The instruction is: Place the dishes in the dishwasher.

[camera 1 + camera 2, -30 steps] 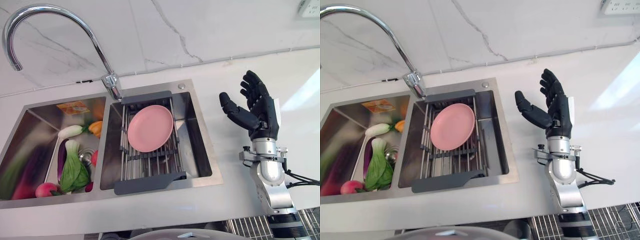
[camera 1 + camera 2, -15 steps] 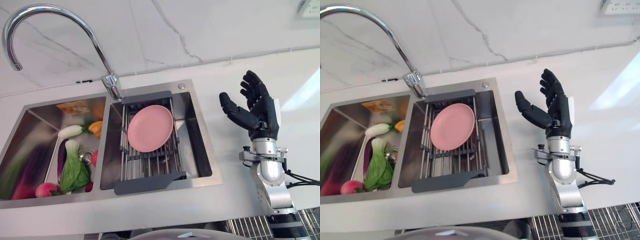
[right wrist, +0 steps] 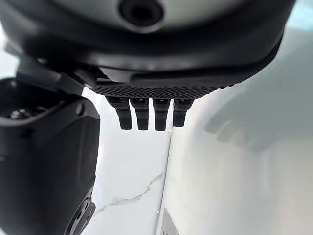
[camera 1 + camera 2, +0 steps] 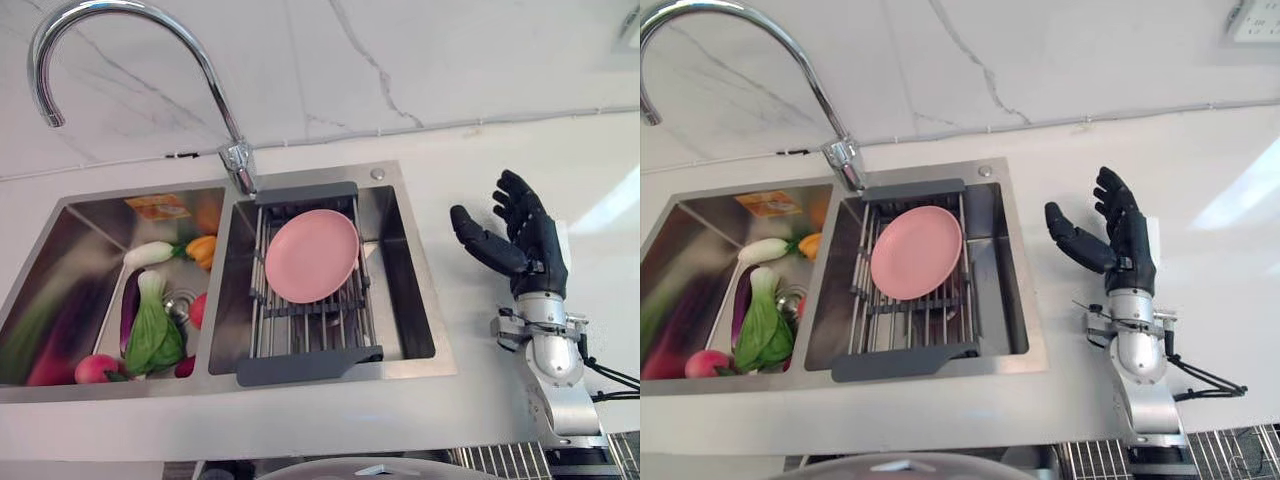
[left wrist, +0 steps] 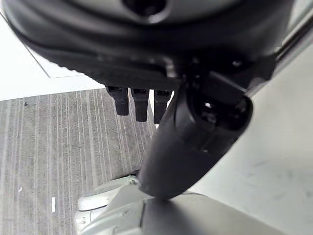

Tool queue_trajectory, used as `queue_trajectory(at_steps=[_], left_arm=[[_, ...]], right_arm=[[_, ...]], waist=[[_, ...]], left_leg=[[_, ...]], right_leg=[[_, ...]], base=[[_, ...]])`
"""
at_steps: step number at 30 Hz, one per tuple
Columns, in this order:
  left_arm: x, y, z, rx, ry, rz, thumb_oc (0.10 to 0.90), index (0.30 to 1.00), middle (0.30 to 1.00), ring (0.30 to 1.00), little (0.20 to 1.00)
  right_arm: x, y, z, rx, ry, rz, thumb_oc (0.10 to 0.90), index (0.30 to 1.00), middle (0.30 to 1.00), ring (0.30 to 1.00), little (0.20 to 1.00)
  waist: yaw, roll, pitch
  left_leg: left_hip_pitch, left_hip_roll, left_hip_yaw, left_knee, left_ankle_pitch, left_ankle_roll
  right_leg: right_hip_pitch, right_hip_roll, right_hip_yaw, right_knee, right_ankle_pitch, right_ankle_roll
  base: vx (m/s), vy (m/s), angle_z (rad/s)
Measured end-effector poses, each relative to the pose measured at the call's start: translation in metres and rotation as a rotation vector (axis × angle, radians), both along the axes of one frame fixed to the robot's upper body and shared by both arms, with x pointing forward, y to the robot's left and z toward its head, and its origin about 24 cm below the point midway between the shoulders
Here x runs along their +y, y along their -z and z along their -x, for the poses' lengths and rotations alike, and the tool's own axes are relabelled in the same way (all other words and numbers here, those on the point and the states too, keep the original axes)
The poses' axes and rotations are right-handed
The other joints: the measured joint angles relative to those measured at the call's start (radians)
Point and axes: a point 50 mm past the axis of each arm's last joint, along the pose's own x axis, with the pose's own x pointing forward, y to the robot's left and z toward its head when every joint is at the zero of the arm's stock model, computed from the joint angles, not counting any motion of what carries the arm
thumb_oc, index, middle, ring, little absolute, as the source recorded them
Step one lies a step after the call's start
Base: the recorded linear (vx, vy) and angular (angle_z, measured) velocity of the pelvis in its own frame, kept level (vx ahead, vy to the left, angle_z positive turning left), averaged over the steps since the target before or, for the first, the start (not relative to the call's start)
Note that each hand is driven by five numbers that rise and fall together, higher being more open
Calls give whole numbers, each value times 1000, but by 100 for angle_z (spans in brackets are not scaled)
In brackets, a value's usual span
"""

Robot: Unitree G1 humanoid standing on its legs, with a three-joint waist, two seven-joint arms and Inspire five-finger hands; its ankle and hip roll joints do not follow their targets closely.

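**Pink plate on the sink rack, right hand spread open well off to its side**

In the left eye view you see the pink plate [image 4: 312, 255] just above the centre of the frame, leaning on the wire rack [image 4: 308, 320] that spans the right basin of the steel sink [image 4: 415, 300]. Your right hand [image 4: 525, 245] stands at the right of the frame over the white countertop [image 4: 480, 160], well apart from the plate, fingers spread wide and thumb out toward the sink, holding nothing. The left basin, at the left of the frame, holds vegetables [image 4: 150, 325]: a leafy green, a purple aubergine, a white radish, something orange and something red. The chrome faucet [image 4: 130, 60] arches across the upper left, and a marbled white wall fills the top.

The right eye view gives you the same layout: plate [image 4: 916, 252] centre-left on the rack, right hand [image 4: 1123, 240] open at the right, and a wire grid at the bottom right corner.

In the left wrist view your left hand [image 5: 186, 142] hangs over a grey striped floor [image 5: 58, 147], fingers straight and empty.

In the right wrist view the right hand's fingers [image 3: 146, 112] point straight out toward the white wall and countertop, nothing between them and the thumb.
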Motion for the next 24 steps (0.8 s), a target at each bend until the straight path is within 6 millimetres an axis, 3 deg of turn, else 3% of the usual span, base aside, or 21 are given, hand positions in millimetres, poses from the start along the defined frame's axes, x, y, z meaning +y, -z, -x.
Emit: queue_trajectory(at_steps=[4,8,12,17,22,24], left_arm=[[4,-1,1,5,13,-3,800,900,900,900,900],[9,-1,4,18,7,-10,800,900,900,900,900],[14,-1,6,27,5,-12,800,900,900,900,900],[17,-1,8,36,26,-17,800,900,900,900,900],[17,-1,12,52,28,-1,800,900,900,900,900],[19,0,17,62,13,4,800,900,900,900,900]], right_arm=[[6,-17,0,-67,-22,77,800,900,900,900,900],[5,-22,-2,-74,-26,155,800,900,900,900,900],[1,-35,-2,-79,-30,382,800,900,900,900,900],[-9,-64,-5,-84,-72,772,800,900,900,900,900],[8,-77,-9,-83,-219,895,800,900,900,900,900],[24,-81,-14,-96,-315,950,800,900,900,900,900]], waist=[[3,-16,-9],[6,-39,-25],[12,-60,-41],[12,-58,-45],[12,-54,-48],[10,-54,-48]], left_leg=[[4,-4,-2,0,1,-2],[5,-14,-10,-1,-1,-5],[0,-41,-15,-1,-3,1],[-2,-53,-19,0,-3,6],[0,-53,-16,0,-3,6],[9,-51,-5,0,-4,7]], right_leg=[[6,-4,-3,1,0,0],[15,-16,-11,1,-1,-1],[16,-44,-15,0,-1,10],[16,-57,-21,1,0,17],[15,-57,-20,1,0,18],[15,-55,-10,1,0,18]], base=[[-3,74,3],[21,93,7],[-4,78,5],[4,42,3],[-7,1,-1],[-19,-3,-11]])
